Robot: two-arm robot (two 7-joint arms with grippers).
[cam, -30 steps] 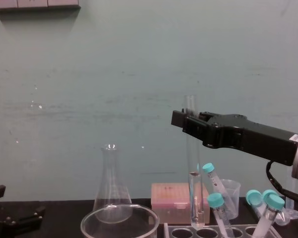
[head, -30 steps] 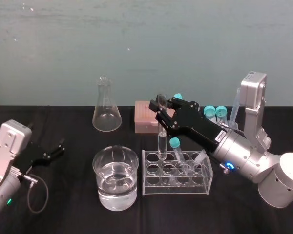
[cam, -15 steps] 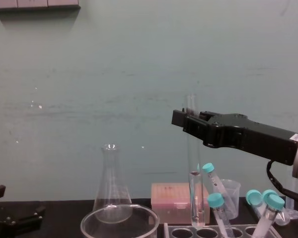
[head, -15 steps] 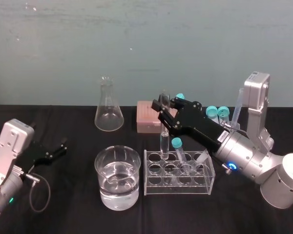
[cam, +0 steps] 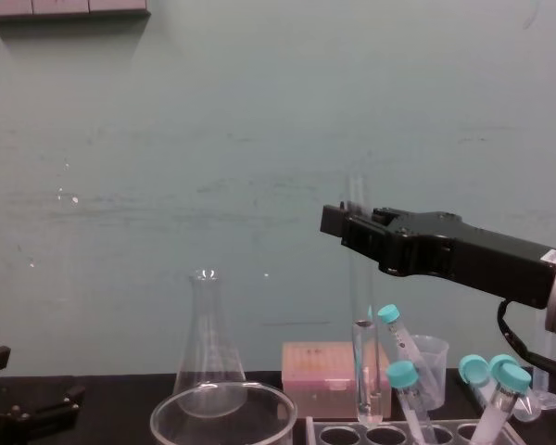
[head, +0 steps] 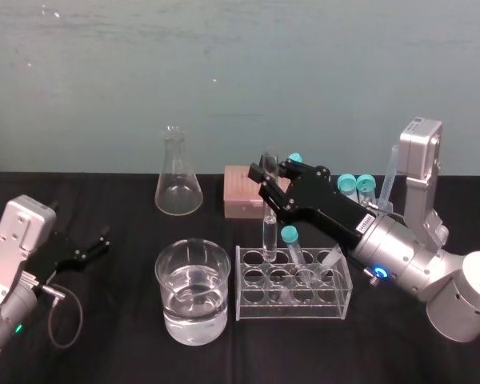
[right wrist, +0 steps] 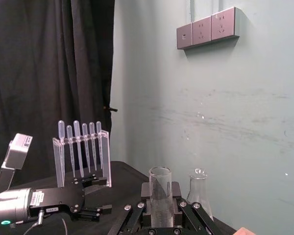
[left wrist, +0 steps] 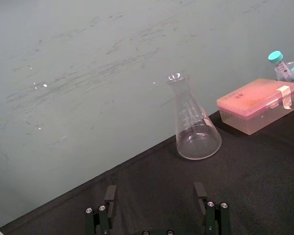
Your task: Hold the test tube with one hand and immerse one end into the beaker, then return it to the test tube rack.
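The test tube (cam: pixel 360 297) stands upright with its long axis vertical, its open mouth at the top and its rounded end pointing down at the back-left corner hole of the test tube rack (head: pixel 292 298). The right gripper (head: pixel 266 178) reaches in from the robot's right and clamps the glass near its upper end; in the right wrist view the tube's mouth sits pinched between the two black fingers (right wrist: pixel 182 211). From the chest camera the rounded tip hangs just over the rack's top, but the bottom edge cuts off the rack, so whether the tip has entered the hole cannot be told. That same edge crops the beaker (head: pixel 192 290), which stands to the left of the rack, near it and apart from the tube, with clear liquid in it. Teal-capped tubes (head: pixel 290 240) lean in other holes just beside the glass tube. Behind stand a flask (head: pixel 177 178) and a pink box (head: pixel 242 194). The left gripper (head: pixel 96 242) hangs low at the robot's left above the table (head: pixel 104 336), its fingers (left wrist: pixel 201 192) spread wide, well apart from everything.
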